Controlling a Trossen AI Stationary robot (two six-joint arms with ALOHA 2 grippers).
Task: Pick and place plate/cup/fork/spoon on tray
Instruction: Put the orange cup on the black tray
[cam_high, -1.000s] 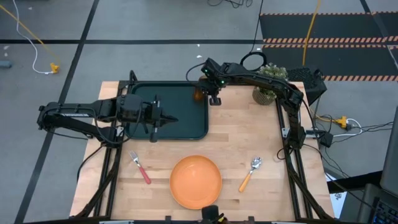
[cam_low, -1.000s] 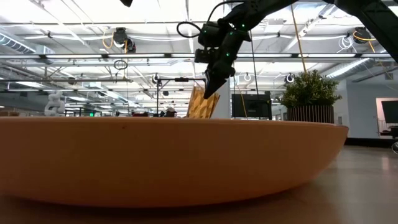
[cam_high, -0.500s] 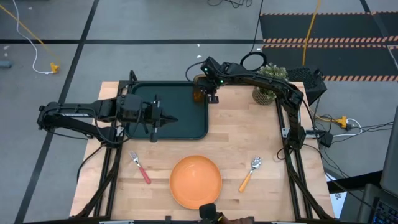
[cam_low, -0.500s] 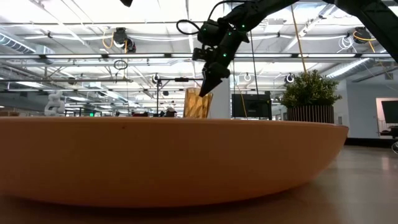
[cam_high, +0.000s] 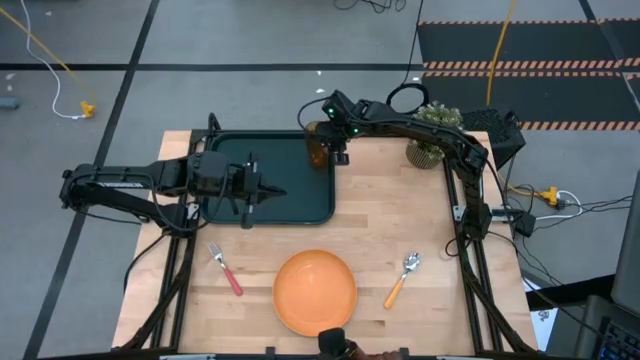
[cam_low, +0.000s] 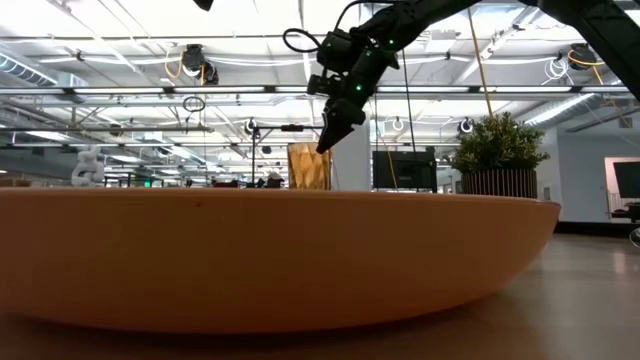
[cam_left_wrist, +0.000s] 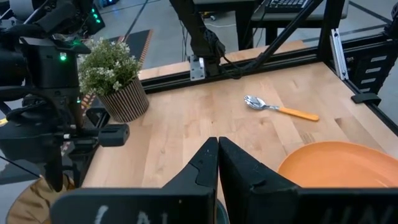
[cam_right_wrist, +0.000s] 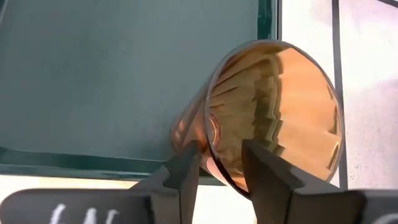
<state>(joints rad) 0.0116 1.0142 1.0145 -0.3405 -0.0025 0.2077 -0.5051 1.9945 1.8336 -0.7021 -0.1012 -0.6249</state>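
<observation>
- Cup (cam_high: 316, 150) let go at its rim by the right gripper (cam_high: 331, 148), on the tray (cam_high: 290, 205) corner
- Left gripper (cam_high: 277, 193) closed, empty, above the tray

Two dark, near-black arms built of jointed links, matte, with boxy housings at the joints. Left arm (cam_high: 130, 180): long slim links, a blocky wrist, narrowing to the left gripper (cam_high: 275, 192) with two pointed black fingers (cam_left_wrist: 252, 177), smooth and wedge-shaped. Right arm (cam_high: 430, 130): same dark finish, a black cable looped above the forearm, small green lights glowing at the wrist near the right gripper (cam_high: 335, 152). Right fingers (cam_right_wrist: 267, 168): black, flat, rounded at the tips. White scrawled marks on the dark plate below each wrist camera. Black frame rails beneath both bases.
</observation>
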